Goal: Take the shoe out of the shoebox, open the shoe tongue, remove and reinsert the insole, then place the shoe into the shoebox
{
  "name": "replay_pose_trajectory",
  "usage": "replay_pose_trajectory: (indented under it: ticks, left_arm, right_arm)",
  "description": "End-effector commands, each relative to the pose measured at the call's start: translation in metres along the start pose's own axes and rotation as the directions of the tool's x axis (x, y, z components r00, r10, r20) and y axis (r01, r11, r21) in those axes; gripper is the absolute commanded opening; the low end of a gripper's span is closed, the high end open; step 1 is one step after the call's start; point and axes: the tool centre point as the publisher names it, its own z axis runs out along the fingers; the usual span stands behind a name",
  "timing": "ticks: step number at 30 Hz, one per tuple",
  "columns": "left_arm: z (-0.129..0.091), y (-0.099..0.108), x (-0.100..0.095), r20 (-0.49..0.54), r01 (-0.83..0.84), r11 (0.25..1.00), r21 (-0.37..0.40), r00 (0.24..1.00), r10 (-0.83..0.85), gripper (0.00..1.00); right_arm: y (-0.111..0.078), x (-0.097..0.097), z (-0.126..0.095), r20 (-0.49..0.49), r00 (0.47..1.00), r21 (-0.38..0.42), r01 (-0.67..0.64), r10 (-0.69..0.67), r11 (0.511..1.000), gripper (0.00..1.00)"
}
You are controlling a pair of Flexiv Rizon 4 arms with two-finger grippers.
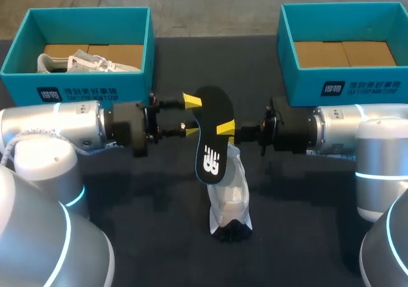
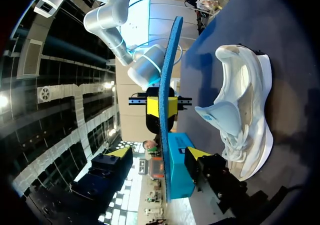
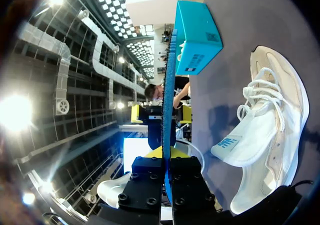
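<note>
The insole (image 1: 213, 134) is up in the air, black face with a white logo showing from the head view and a blue edge showing in the left wrist view (image 2: 167, 110) and the right wrist view (image 3: 169, 100). The right gripper (image 1: 226, 129) has it pinched, both yellow-tipped fingers pressed on it from either side. From its own wrist view that gripper (image 3: 167, 160) has the insole standing straight out from between its closed fingers. Opposite it is the left gripper (image 1: 191, 115), fingers spread wide. In its wrist view (image 2: 156, 154) the insole runs through the gap between the two yellow tips, and neither tip has a hold on it. Straight ahead of those open fingers sits the right gripper (image 2: 162, 107), clamped on the insole. The white shoe (image 1: 231, 194) stands on its sole on the dark table (image 1: 159, 236), under both grippers and below the insole, black heel end nearest the robot. Off to one side of the left fingers, the shoe (image 2: 245, 115) (image 3: 272, 135) shows its laces and a pale blue tongue tab, and the same shows beside the right fingers. Behind the left gripper, the left shoebox (image 1: 76, 90) holds a second pale sneaker (image 1: 83, 62). Behind the right gripper, the right shoebox (image 1: 357, 86) shows its cardboard floor.
</note>
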Motion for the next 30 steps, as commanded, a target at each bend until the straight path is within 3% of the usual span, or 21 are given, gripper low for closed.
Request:
replay_pose_trajectory:
  ticks: [1,11,30]
  left_arm:
    - [0.010,-0.002,0.003,0.006,-0.003,1.000,-0.016,1.000,0.003,0.57]
    - [0.020,0.002,0.006,-0.004,-0.020,0.999,-0.037,1.000,0.020,0.46]
    - [0.029,0.018,0.013,-0.007,-0.017,0.999,-0.045,1.000,0.017,0.38]
  right_arm:
    - [-0.001,-0.001,0.002,0.003,1.000,-0.002,0.001,-0.001,1.000,0.00]
    - [-0.001,-0.001,0.002,0.003,1.000,-0.002,0.001,-0.001,1.000,0.00]
    - [-0.001,-0.001,0.002,0.003,1.000,-0.002,0.001,-0.001,1.000,0.00]
